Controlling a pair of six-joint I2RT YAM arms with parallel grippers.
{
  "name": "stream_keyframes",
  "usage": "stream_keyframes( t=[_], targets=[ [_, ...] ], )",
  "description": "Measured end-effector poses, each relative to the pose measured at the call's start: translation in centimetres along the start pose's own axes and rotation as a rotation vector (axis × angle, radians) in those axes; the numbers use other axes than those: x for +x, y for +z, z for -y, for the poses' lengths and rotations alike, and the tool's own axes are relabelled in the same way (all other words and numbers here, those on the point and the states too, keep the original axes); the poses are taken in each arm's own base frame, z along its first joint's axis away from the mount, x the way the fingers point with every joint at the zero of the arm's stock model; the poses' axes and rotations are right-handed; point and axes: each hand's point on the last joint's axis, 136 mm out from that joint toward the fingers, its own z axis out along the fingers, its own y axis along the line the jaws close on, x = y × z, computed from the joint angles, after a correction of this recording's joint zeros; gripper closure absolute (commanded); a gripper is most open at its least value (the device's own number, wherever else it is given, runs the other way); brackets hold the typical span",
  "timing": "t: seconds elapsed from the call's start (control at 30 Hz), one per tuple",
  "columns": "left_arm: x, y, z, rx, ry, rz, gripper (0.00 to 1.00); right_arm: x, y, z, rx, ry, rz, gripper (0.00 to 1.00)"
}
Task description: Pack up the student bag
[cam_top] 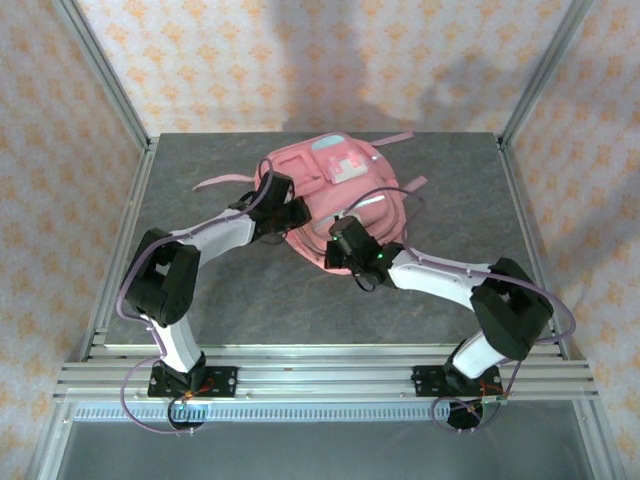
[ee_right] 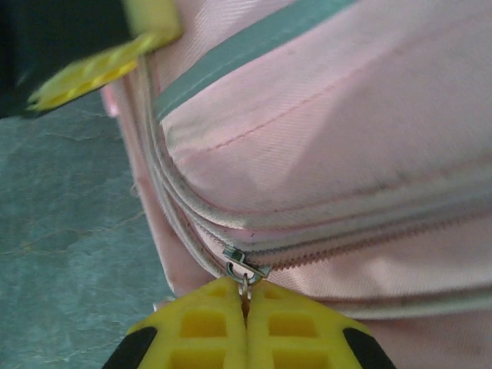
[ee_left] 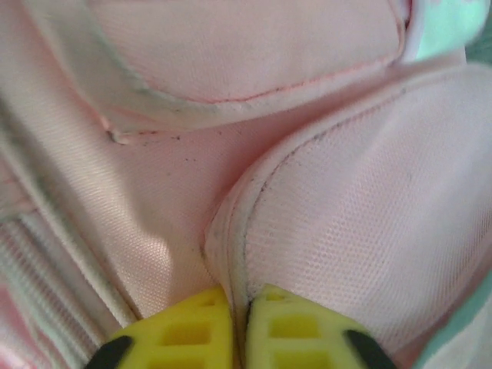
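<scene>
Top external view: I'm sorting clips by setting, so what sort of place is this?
Probably a robotics lab cell: a grey table fenced by aluminium frame rails, patterned backdrop walls, and two robot arms bolted at its near edge over a student bag.

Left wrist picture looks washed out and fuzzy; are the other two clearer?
Left wrist view: very close to the student bag, pale, yellow fingertips blurred. Right wrist view: zipper pull fairly crisp, top corner fuzzy. Top external view: sharpest, soft shadow on wallpaper.

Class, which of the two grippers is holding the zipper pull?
The right gripper: it is shut on the metal zipper pull; the left gripper is slightly open at a student bag seam.
</scene>
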Motion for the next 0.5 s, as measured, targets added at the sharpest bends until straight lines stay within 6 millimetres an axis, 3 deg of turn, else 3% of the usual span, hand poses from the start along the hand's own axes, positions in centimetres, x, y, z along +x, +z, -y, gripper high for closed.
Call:
stream_keyframes(
  t=[0.1,0.2,0.33,0.5],
  targets=[
    [-2.7,-0.7,-0.1,-0.006,0.008,0.085,0.47,0.7,0.6,-1.9,-0.046,-0.008,-0.028,1.00],
    [-3.6,-2.3,-1.3,-0.013,-0.012,0.145,0.46,1.3,1.2,-3.2,-0.075,-0.021,-0.056,1.00],
    [-0.3,-4.3,-3.0,-0.004,-0.043,0.142,0.44,1.3,1.2,-3.9,-0.096,-0.023,-0.064,1.00],
    [4.8,-3.8,-3.0,0.019,-0.052,0.083,0.44,1.3,1.2,-3.9,-0.097,-0.023,-0.066,1.00]
  ],
)
